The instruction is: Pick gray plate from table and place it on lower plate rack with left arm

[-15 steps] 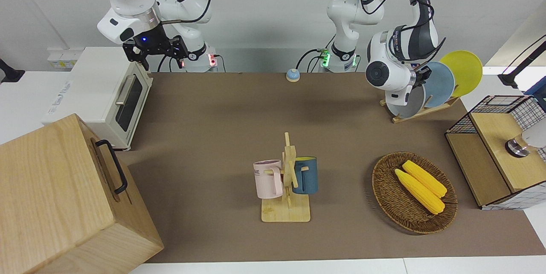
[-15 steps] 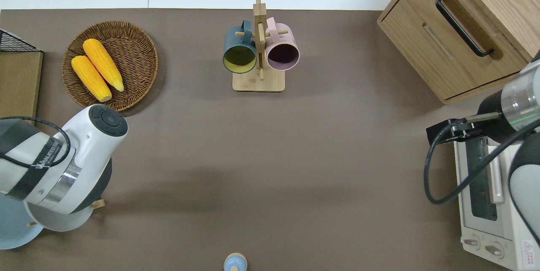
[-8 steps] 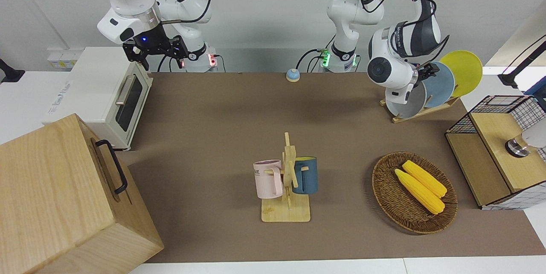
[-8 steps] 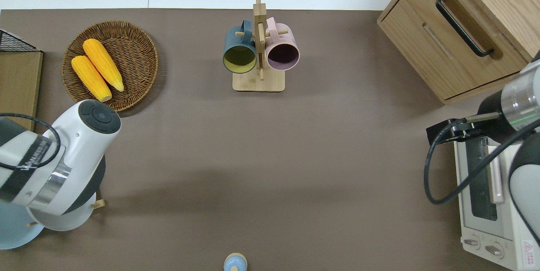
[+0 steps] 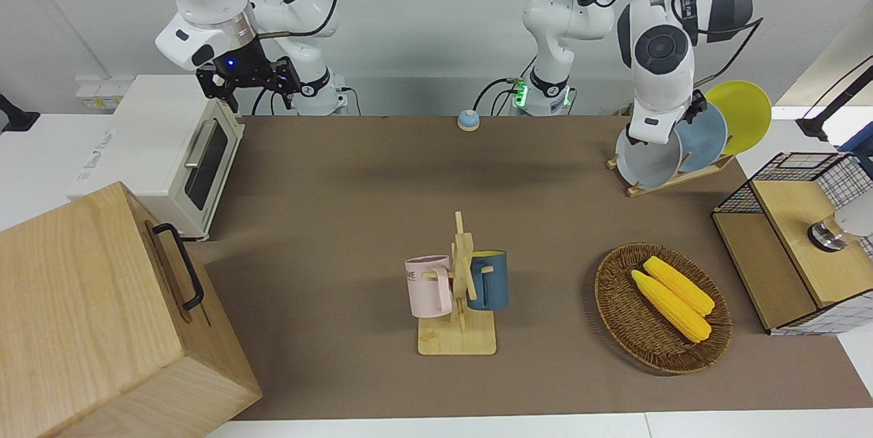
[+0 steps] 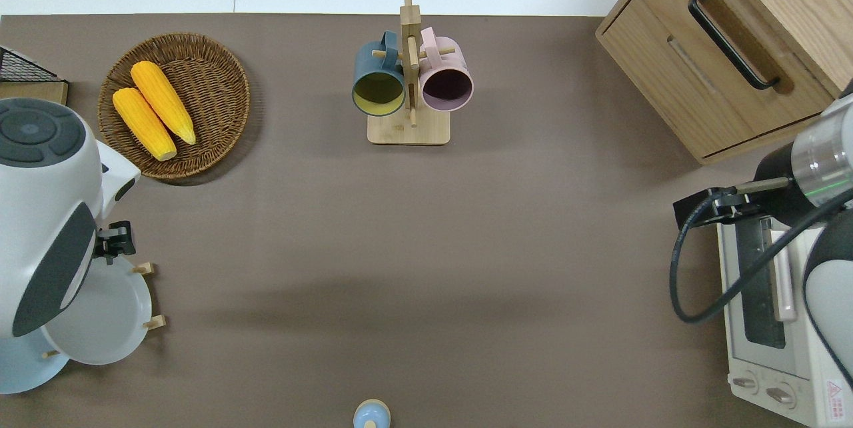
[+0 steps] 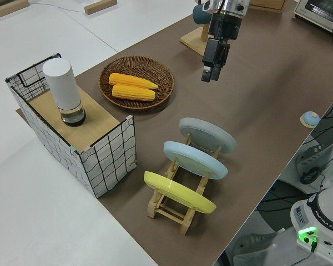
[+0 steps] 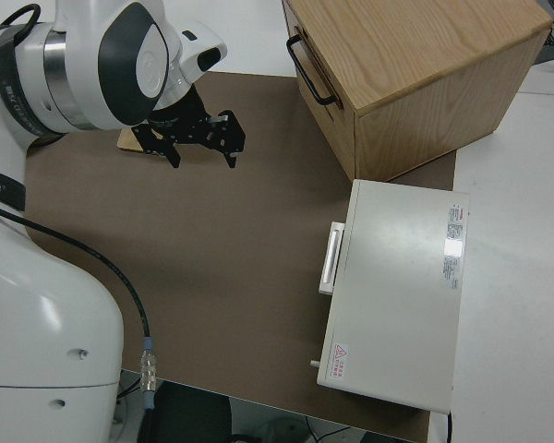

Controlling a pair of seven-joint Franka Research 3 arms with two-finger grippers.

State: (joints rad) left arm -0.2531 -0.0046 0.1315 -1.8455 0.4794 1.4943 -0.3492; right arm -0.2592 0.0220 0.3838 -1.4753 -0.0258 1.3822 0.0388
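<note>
The gray plate (image 7: 207,134) stands in the end slot of the lower plate rack (image 7: 176,206), beside the light blue plate (image 7: 195,159), at about nine o'clock in the overhead view. The left gripper (image 7: 210,74) hangs above the rack, empty, fingers wide apart. By my reading the placing is done, and what remains is to clear the arm upward; the right arm is parked.

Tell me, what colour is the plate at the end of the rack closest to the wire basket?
Yellow plate, clearest in the left side view.
</note>
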